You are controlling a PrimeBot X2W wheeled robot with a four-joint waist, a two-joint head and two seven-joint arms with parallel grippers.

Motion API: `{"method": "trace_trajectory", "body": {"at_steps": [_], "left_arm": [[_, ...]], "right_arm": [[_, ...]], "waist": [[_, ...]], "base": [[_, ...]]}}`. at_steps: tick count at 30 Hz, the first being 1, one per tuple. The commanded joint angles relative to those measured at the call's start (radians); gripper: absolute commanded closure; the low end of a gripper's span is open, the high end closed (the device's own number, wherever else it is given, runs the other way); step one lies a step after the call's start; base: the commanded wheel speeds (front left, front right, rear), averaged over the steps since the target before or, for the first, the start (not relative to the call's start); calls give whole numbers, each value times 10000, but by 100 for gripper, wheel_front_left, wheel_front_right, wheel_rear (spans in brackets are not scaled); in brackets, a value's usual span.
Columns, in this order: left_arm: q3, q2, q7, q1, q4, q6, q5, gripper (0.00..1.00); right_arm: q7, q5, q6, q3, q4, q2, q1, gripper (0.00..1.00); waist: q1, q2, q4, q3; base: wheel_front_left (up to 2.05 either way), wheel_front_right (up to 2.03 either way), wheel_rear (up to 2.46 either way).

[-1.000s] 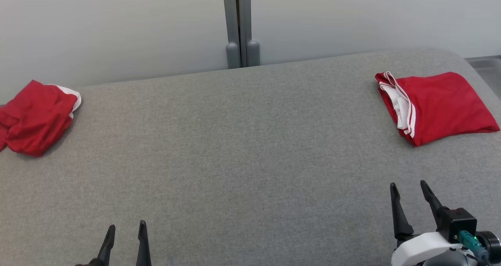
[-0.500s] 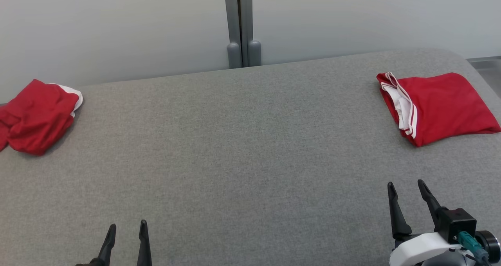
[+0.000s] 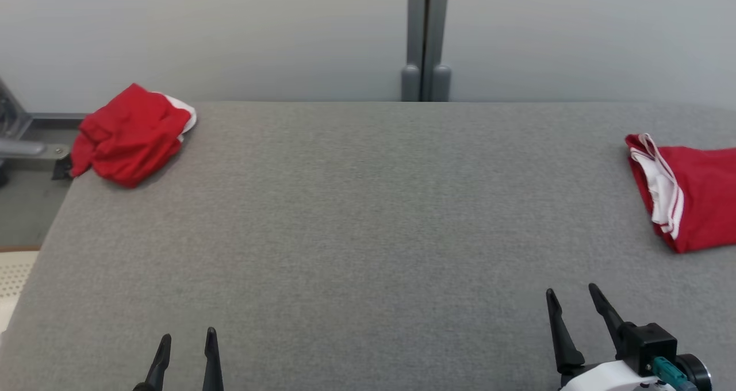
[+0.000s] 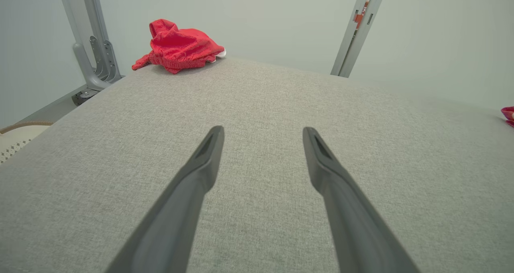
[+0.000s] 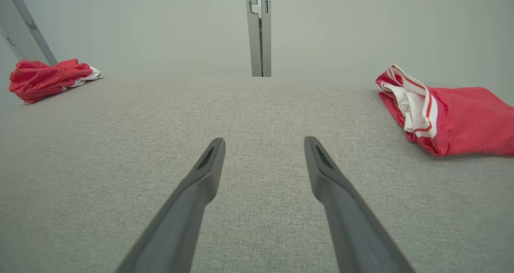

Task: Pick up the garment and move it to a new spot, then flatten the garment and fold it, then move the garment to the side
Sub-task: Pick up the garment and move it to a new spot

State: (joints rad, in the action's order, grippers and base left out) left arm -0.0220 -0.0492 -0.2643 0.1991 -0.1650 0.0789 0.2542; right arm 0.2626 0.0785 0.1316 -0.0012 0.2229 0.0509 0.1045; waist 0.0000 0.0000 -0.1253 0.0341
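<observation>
Left gripper point(image 3: 188, 333), right gripper point(image 3: 571, 288) spread, empty. I'd pinch the crumpled red fabric garment point(image 3: 129, 135) at its top fold, lift straight up.

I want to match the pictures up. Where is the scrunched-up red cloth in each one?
Head view: scrunched-up red cloth, upper left, at the far corner of the table.
Left wrist view: top left.
Right wrist view: far left.
Shared landmark: the grey wall post stands right of it in every view.

Jaws apart, folded red garment point(image 5: 461, 116) right, crumpled red garment point(image 5: 48, 78) far left
</observation>
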Motion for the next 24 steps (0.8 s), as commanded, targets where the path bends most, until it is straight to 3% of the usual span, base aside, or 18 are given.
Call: {"method": "trace_trajectory", "body": {"at_steps": [1, 6, 10, 18, 24], "left_arm": [[81, -29, 2, 286, 10, -38, 74, 0], [286, -28, 1, 630, 136, -106, 89, 0], [425, -27, 3, 836, 234, -91, 71, 0], [619, -27, 3, 482, 390, -87, 187, 0], [415, -19, 3, -1155, 216, 120, 820, 0]], "right_arm": [[28, 106, -19, 173, 42, -5, 86, 0], [26, 188, -19, 527, 138, -2, -169, 0], [26, 263, -19, 741, 244, 0, -288, 0], [28, 254, -19, 964, 265, 13, -346, 0], [28, -602, -19, 675, -181, 19, -1272, 0]], "waist": [[0, 0, -1474, 298], [0, 0, -2531, 486], [0, 0, -2836, 498], [0, 0, -2431, -96], [0, 0, -2007, -2118]], "base": [[0, 0, 0], [0, 0, 0], [0, 0, 0], [0, 0, 0], [0, 0, 0]]}}
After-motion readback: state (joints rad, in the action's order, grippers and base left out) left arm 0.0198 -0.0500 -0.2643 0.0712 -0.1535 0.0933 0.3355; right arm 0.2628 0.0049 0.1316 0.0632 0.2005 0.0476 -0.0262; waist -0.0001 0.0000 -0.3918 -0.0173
